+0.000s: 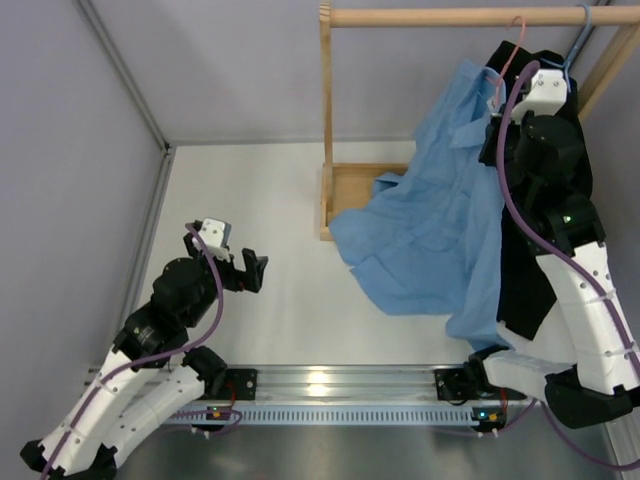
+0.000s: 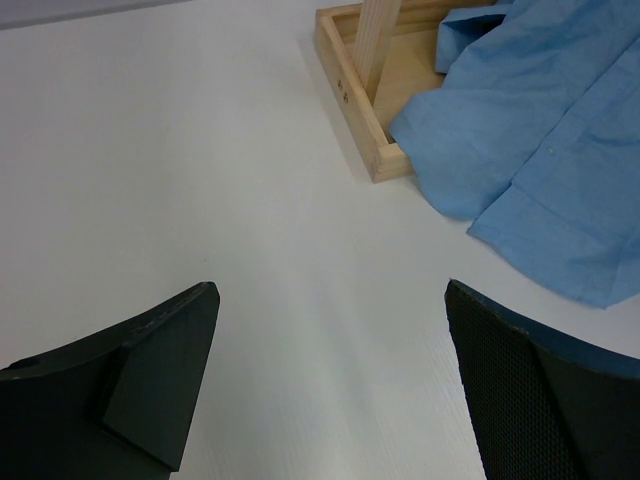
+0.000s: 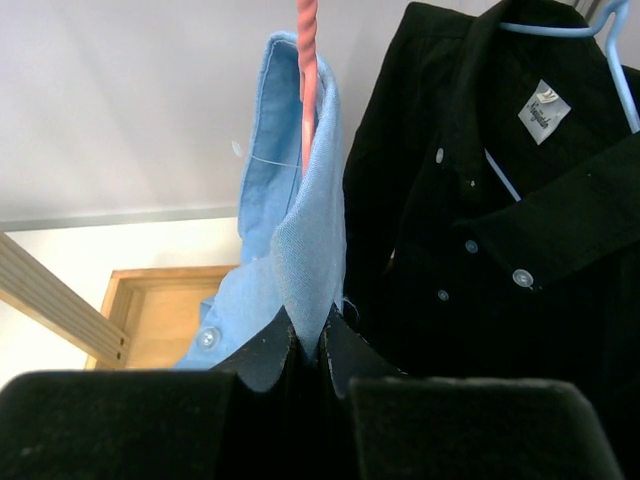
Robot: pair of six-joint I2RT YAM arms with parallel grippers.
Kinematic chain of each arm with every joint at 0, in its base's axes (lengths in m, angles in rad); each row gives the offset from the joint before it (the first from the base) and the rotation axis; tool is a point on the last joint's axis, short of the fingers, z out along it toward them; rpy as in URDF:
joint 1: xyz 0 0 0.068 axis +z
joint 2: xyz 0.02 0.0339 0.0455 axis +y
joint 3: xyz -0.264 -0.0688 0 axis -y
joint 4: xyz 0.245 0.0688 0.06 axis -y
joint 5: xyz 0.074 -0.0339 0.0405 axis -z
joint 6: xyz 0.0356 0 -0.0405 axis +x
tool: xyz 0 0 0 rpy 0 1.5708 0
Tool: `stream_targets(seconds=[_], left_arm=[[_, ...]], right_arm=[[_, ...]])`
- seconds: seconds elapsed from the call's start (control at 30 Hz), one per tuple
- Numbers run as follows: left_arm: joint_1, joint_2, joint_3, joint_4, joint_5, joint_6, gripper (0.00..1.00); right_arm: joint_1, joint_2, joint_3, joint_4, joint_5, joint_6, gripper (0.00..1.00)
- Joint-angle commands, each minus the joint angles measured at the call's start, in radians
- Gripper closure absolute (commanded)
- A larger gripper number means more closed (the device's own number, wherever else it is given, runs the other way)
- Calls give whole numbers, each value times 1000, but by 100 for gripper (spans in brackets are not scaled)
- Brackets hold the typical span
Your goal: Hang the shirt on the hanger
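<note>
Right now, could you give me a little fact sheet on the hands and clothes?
Left hand: open, empty, over the table
Right hand: shut on the light blue shirt at its collar
Pink hanger: hook up at the wooden rail, wire running into the collar
Shirt's lower part: spilling onto the table
Black shirt: on pale blue hanger

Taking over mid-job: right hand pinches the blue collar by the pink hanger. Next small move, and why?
Probably bring the open left hand to the shirt: the right hand is shut on its collar at the hanger, yet much cloth sags onto the table.
</note>
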Motion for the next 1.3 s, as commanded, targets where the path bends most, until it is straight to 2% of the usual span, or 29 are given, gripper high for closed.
stream_targets(seconds=[0.0, 0.23, 0.37, 0.73, 0.97, 1.27], left_arm=[[24, 6, -13, 44, 2, 5, 2], [62, 15, -13, 44, 2, -7, 2], [76, 17, -13, 46, 9, -7, 2], [93, 17, -16, 47, 34, -6, 2], [95, 15, -17, 47, 35, -4, 2], [101, 20, -19, 47, 43, -4, 2]], right_arm=[[-27, -12, 58, 134, 0, 26, 100], [-93, 28, 87, 132, -26, 28, 100], [-142, 63, 128, 132, -155, 38, 100], [-142, 156, 248, 134, -263, 64, 100], [-121, 216, 294, 134, -243, 86, 100], [-33, 203, 132, 207, -85, 106, 100]])
